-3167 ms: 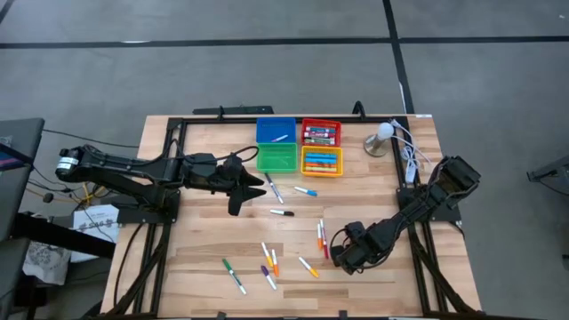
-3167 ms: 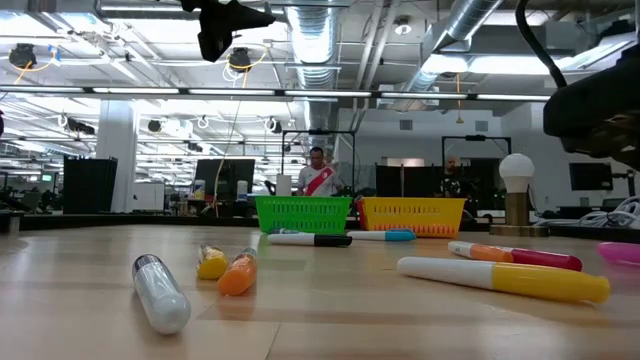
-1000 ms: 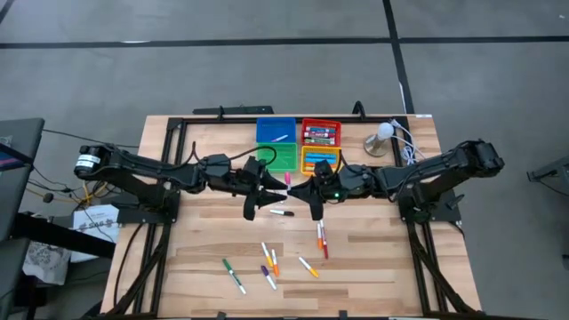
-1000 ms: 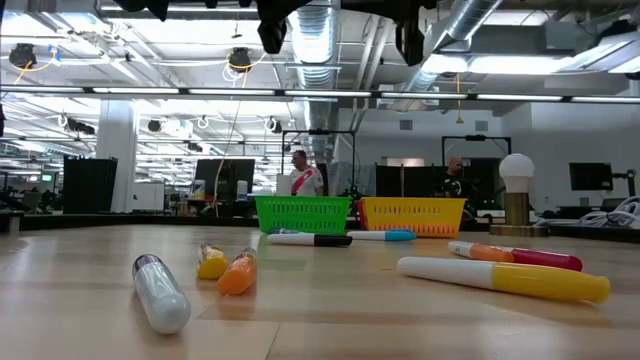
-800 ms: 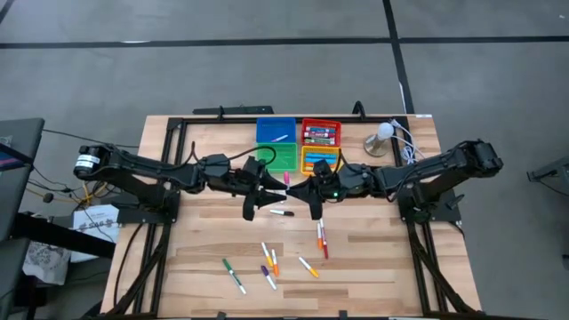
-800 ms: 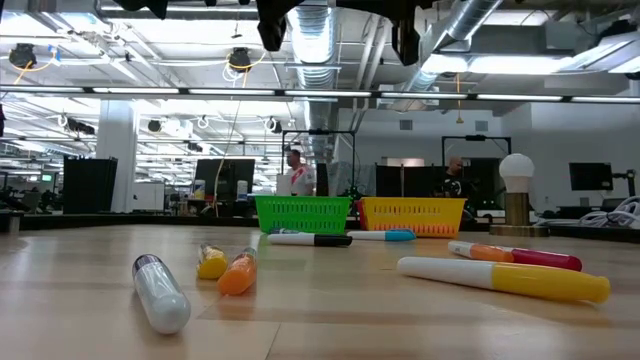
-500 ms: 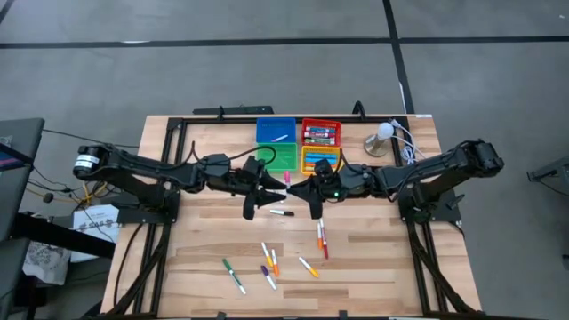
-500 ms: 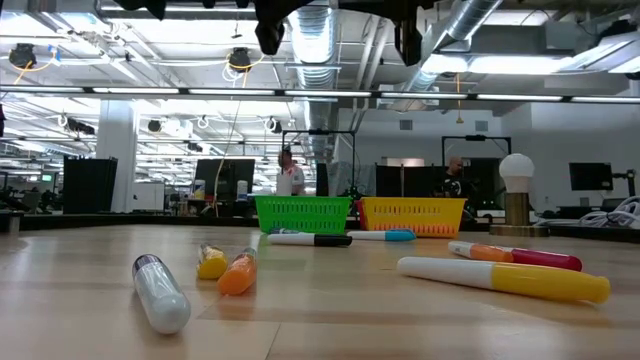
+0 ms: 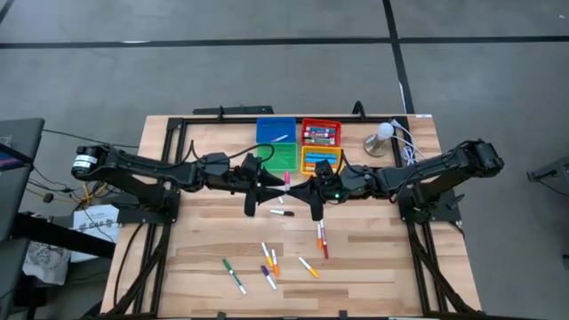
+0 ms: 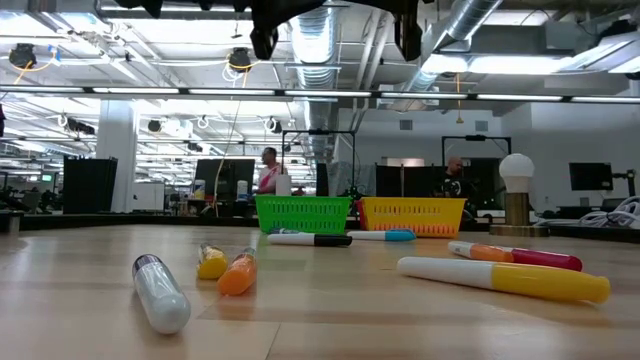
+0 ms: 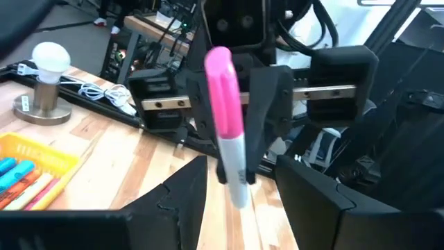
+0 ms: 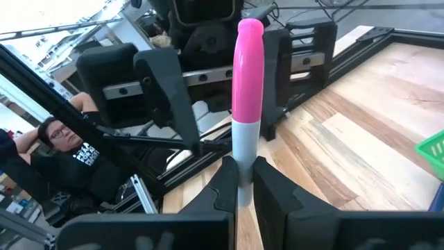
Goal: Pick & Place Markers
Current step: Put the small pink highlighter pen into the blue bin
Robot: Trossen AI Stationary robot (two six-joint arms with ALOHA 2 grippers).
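A marker [image 9: 286, 181] with a pink cap and white barrel hangs high over the table's middle, between my two grippers. My right gripper [image 12: 239, 172] is shut on it. My left gripper [image 11: 241, 173] faces it level from the table's left, open, with one finger on either side of the marker and touching nothing. Several more markers [image 9: 267, 262] lie flat on the near half of the table. A black-capped one [image 9: 282, 212] lies under the grippers and a red and orange pair [image 9: 321, 238] lies nearer the front. My right gripper pinches the marker's white barrel [image 12: 241, 156] between its two fingers, near the end opposite the cap. The fingers come nearly level from the table's right. The pink cap [image 12: 248, 69] points up, and the marker is clear of the table.
Four bins stand at the far middle: blue [image 9: 276, 131], red [image 9: 321, 133], green [image 9: 278, 157] and yellow [image 9: 322, 161], the red and yellow ones holding markers. A bulb on a round stand [image 9: 380, 138] with white cables sits at the far right. People are in the room behind.
Both grippers have moved, my right one rising far, to bring the pink marker between them. In the room behind the table a person has walked toward the left of the low view.
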